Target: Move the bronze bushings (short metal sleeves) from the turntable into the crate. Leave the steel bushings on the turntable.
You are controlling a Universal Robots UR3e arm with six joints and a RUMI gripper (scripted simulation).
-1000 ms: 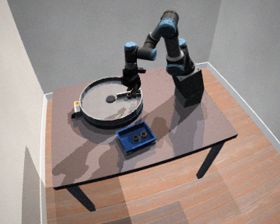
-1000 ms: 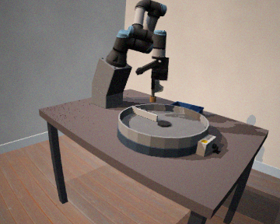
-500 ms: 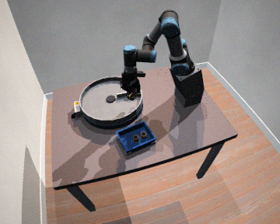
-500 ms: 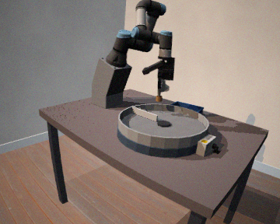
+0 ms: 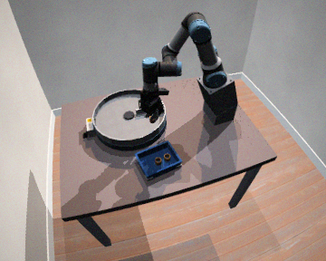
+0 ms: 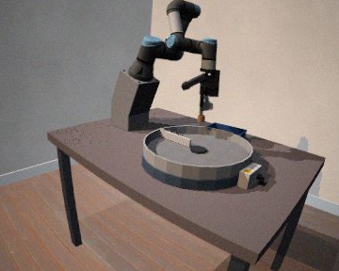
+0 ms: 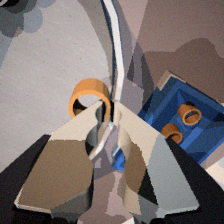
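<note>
My gripper point(image 7: 107, 101) is shut on the wall of a bronze bushing point(image 7: 89, 96), an orange ring, and holds it above the near rim of the round grey turntable point(image 5: 129, 117). In the exterior view the bronze bushing point(image 6: 201, 118) hangs below the gripper point(image 6: 203, 107), just over the turntable's far edge point(image 6: 198, 151). The blue crate point(image 5: 158, 159) lies on the table in front of the turntable with two bronze bushings point(image 5: 163, 158) inside; they also show in the wrist view point(image 7: 182, 121). Steel bushings are hidden behind the gripper.
A dark disc point(image 5: 129, 115) marks the turntable's centre, and a straight divider bar point(image 6: 175, 136) stands inside it. A small white control box point(image 5: 89, 123) sits at the turntable's left. The arm's grey pedestal point(image 5: 218, 97) stands at the back right of the table.
</note>
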